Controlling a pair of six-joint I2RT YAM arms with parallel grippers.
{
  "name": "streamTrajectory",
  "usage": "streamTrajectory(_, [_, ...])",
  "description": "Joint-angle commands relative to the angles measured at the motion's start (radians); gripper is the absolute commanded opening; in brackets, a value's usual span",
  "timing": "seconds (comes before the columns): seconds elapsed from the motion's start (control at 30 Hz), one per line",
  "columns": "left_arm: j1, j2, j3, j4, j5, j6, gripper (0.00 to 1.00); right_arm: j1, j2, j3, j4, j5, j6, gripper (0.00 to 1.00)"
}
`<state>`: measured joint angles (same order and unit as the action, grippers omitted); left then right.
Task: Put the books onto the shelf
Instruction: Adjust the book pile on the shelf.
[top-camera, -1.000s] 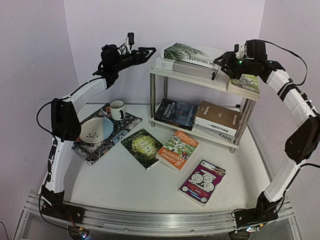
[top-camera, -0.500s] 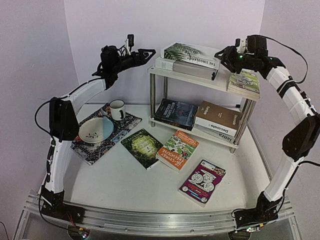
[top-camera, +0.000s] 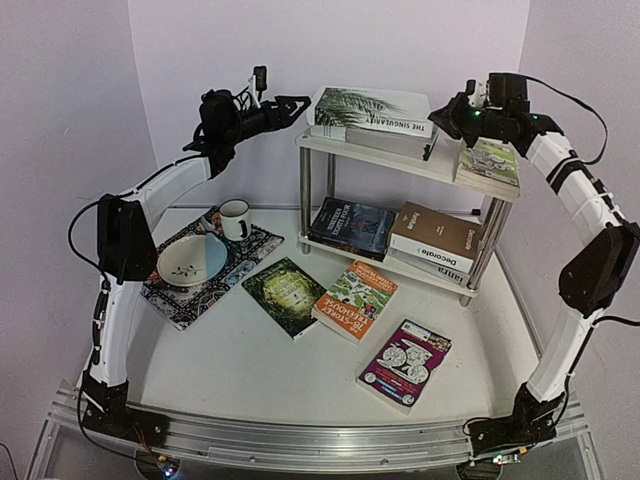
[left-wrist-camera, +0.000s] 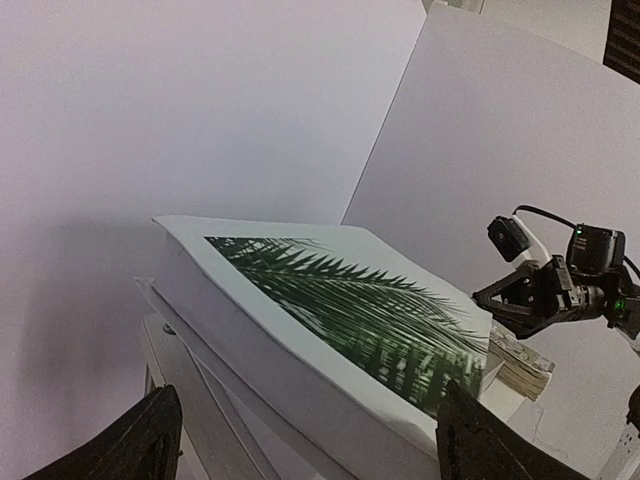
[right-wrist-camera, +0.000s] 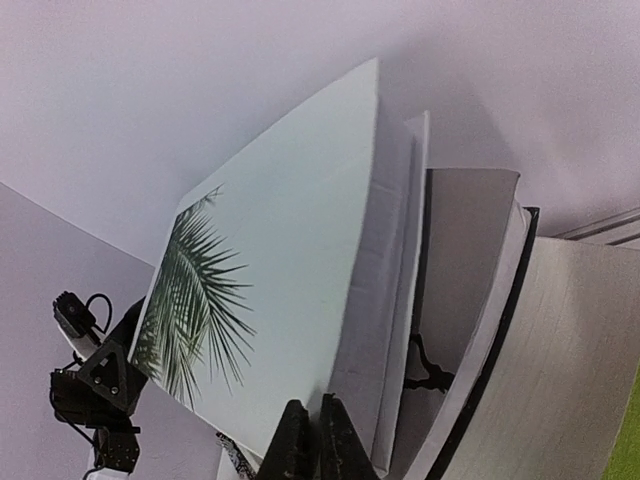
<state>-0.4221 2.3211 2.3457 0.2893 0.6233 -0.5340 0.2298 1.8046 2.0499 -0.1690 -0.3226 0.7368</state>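
Note:
The shelf holds the big white palm-leaf book on a grey book on its top board, with a lime green book at the right end. Two dark books and a brown one lie on the lower board. Dark green, orange and magenta books lie on the table. My right gripper is shut, tips against the palm-leaf book's right end. My left gripper hangs open just off that book's left end.
A patterned placemat at the left carries a bowl and a white mug. White walls stand close behind and beside the shelf. The arm bases sit on the metal rail at the near edge.
My right gripper has shut and moved left, and the palm-leaf book has slid left and turned a little askew on the grey book. The left arm has barely moved.

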Motion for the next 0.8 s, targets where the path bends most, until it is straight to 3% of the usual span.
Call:
streamTrajectory(0.0, [0.005, -0.078, -0.003, 0.036, -0.013, 0.014, 0.89, 0.003, -0.033, 0.003, -0.014, -0.037, -0.015, 0.00])
streamTrajectory(0.47, [0.005, -0.131, -0.060, 0.038, 0.000, -0.016, 0.89, 0.003, -0.085, -0.028, -0.015, 0.072, 0.060, 0.00])
streamTrajectory(0.77, [0.004, -0.209, -0.134, 0.041, -0.006, -0.001, 0.89, 0.020, -0.201, -0.165, 0.044, 0.216, 0.177, 0.00])
